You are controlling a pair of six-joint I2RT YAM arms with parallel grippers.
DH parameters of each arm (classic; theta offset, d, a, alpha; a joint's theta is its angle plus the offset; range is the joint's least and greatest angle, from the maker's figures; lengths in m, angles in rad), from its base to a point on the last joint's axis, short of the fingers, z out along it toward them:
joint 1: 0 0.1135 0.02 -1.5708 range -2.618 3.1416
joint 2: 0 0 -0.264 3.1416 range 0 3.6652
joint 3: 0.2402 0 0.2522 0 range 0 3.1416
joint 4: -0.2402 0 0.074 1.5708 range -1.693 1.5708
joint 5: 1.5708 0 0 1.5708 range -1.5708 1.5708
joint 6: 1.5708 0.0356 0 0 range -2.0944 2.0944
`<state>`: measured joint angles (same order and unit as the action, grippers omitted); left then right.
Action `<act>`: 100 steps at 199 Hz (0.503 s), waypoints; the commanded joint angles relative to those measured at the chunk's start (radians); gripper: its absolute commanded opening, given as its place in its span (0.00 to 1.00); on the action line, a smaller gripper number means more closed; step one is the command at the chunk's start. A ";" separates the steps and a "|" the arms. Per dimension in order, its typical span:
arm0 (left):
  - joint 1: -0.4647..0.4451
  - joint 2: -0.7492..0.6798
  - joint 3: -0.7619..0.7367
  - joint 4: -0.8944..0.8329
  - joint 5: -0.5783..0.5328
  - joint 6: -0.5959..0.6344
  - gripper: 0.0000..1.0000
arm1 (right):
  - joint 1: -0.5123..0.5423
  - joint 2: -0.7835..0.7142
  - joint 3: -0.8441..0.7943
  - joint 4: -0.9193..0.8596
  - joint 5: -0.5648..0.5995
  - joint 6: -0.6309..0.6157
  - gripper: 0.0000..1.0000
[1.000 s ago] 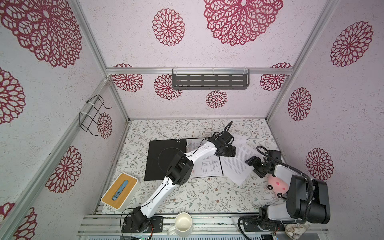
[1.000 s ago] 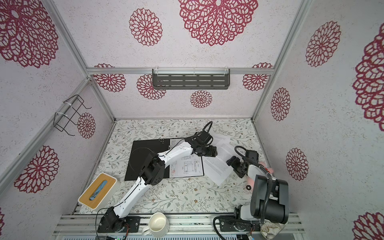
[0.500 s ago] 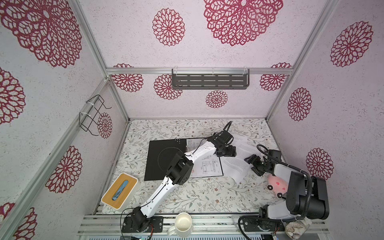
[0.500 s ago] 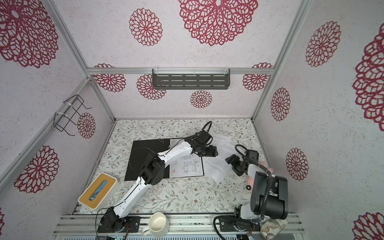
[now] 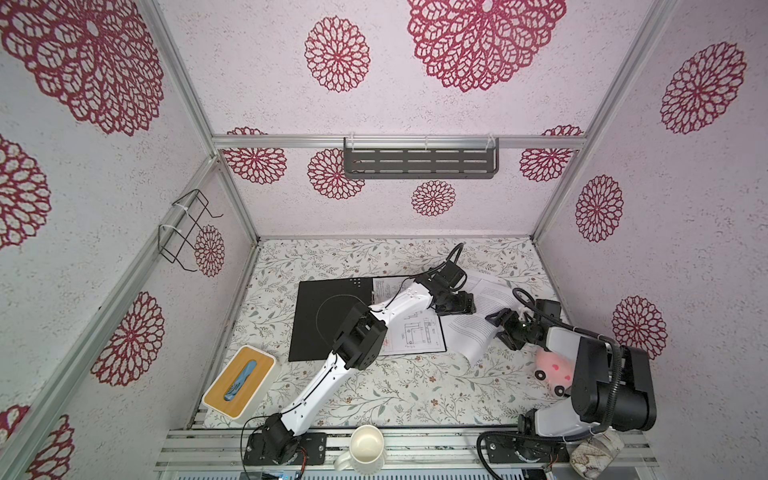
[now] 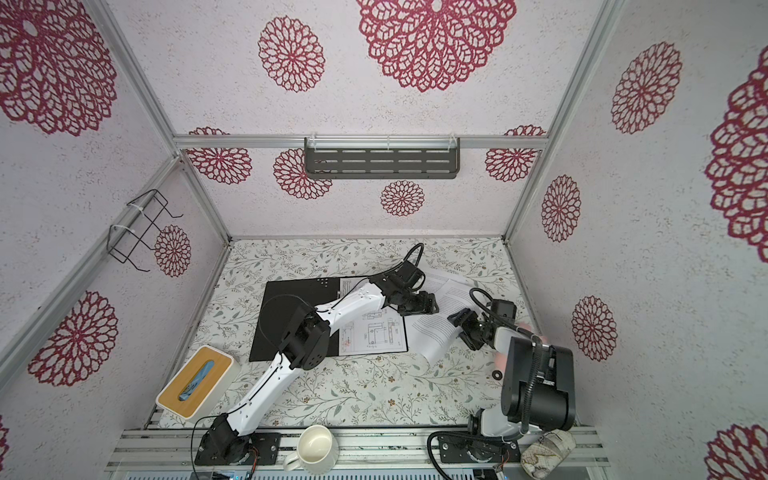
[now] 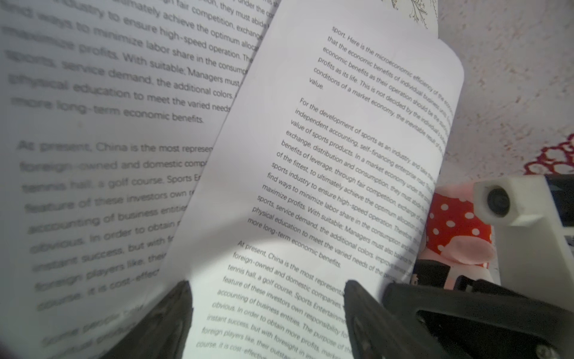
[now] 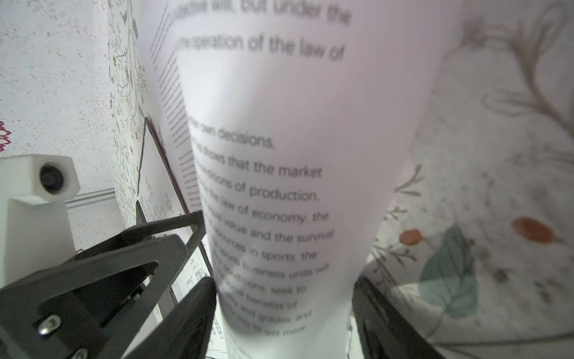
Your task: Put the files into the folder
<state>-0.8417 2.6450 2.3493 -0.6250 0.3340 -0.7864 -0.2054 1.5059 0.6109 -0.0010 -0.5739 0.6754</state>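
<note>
On the floral table (image 5: 395, 386), mid-field: the folder (image 5: 328, 316) is lying open, black inside facing up. The drawing sheet (image 5: 415, 336) is lying flat on its right half. Just right of the folder, two printed sheets are overlapping on the table.

Left gripper (image 5: 463, 306) is hovering over them near the folder's right edge. In the left wrist view its fingers (image 7: 174, 307) are standing apart above the print, holding nothing.

Right gripper (image 5: 500, 330) is reaching in from the right. Its fingers (image 8: 202, 298) are standing wide, and the bowed text sheet (image 8: 279, 186) is arching up between them, not pinched flat. The second text sheet (image 5: 490, 289) is lying beneath, farther back.
</note>
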 commanded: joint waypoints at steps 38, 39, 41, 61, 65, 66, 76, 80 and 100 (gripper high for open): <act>0.002 -0.003 -0.051 0.064 0.029 -0.060 0.78 | -0.001 0.008 -0.011 -0.012 -0.045 0.004 0.66; 0.001 -0.003 -0.053 0.065 0.028 -0.062 0.78 | -0.001 0.008 -0.011 -0.012 -0.045 0.005 0.66; 0.001 -0.004 -0.056 0.068 0.028 -0.063 0.78 | -0.002 0.008 -0.010 -0.014 -0.046 0.004 0.66; 0.003 -0.027 -0.100 0.109 0.028 -0.094 0.78 | -0.001 0.016 0.003 -0.040 -0.049 -0.007 0.63; 0.003 -0.029 -0.107 0.116 0.028 -0.100 0.78 | -0.001 0.016 0.004 -0.043 -0.049 -0.008 0.62; 0.003 -0.031 -0.108 0.117 0.029 -0.101 0.78 | -0.001 0.016 0.004 -0.043 -0.049 -0.007 0.62; 0.004 -0.035 -0.119 0.129 0.029 -0.115 0.78 | -0.002 0.017 0.004 -0.045 -0.055 -0.008 0.60; 0.003 -0.035 -0.120 0.132 0.030 -0.118 0.78 | 0.000 0.016 0.004 -0.044 -0.059 -0.008 0.59; 0.003 -0.038 -0.127 0.146 0.030 -0.139 0.78 | -0.001 0.012 0.004 -0.042 -0.071 -0.004 0.56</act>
<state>-0.8410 2.6175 2.2524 -0.4843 0.3599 -0.8841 -0.2054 1.5185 0.6079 -0.0231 -0.6109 0.6743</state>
